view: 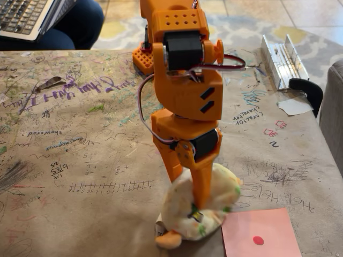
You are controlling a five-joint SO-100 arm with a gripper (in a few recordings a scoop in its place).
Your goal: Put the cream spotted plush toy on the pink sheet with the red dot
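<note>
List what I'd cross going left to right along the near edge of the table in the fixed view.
Scribbled brown paper table cover → plush toy with the orange gripper pressed down on it → pink sheet with its red dot.

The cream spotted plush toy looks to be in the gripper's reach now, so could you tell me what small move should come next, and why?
Probably a short lift, then a carry toward the right of the fixed view. The gripper has its fingers pressed into the cream spotted plush toy, which sits on the table just left of the pink sheet with the red dot. Whether the grip is firm cannot be told.
</note>
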